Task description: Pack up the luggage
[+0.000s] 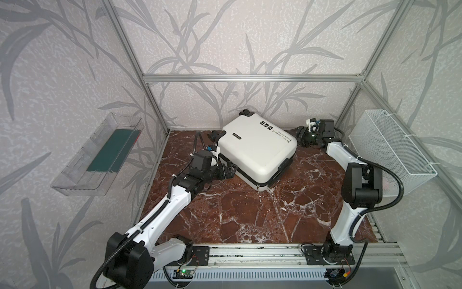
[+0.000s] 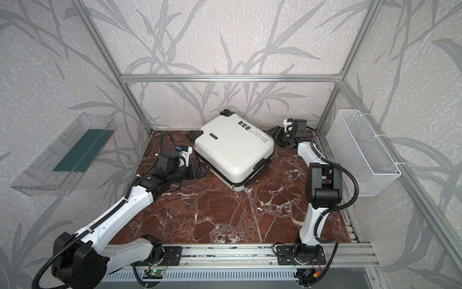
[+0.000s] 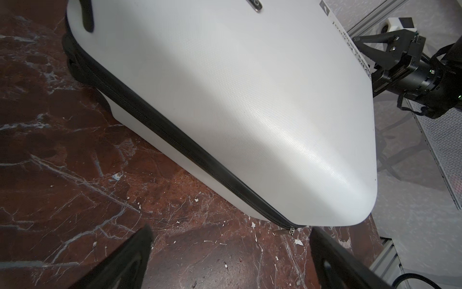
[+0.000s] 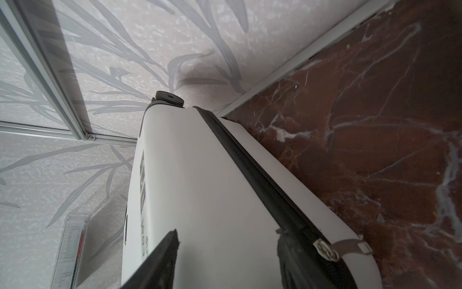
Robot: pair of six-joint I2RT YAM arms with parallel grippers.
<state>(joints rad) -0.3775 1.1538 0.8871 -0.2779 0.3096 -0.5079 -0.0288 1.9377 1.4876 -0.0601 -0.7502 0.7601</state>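
Observation:
The luggage (image 1: 257, 150) (image 2: 232, 152) is a white hard-shell suitcase lying flat and closed at the back middle of the marble table, wheels toward the back wall. My left gripper (image 1: 231, 170) (image 2: 205, 170) (image 3: 231, 232) is open wide at its front left edge, just off the black zipper band (image 3: 175, 135). A metal zipper pull (image 3: 282, 231) hangs near one finger. My right gripper (image 1: 301, 136) (image 2: 276, 136) (image 4: 227, 235) is at the suitcase's back right corner, jaws apart over the shell's side. One finger (image 4: 290, 257) lies against the zipper band beside a second zipper pull (image 4: 350, 246).
A clear plastic tray (image 1: 97, 155) holding something dark green hangs on the left wall. A white wire mesh basket (image 1: 392, 150) hangs on the right wall. The back wall stands close behind the suitcase's wheels (image 4: 170, 98). The brown marble table (image 1: 250, 212) stretches in front.

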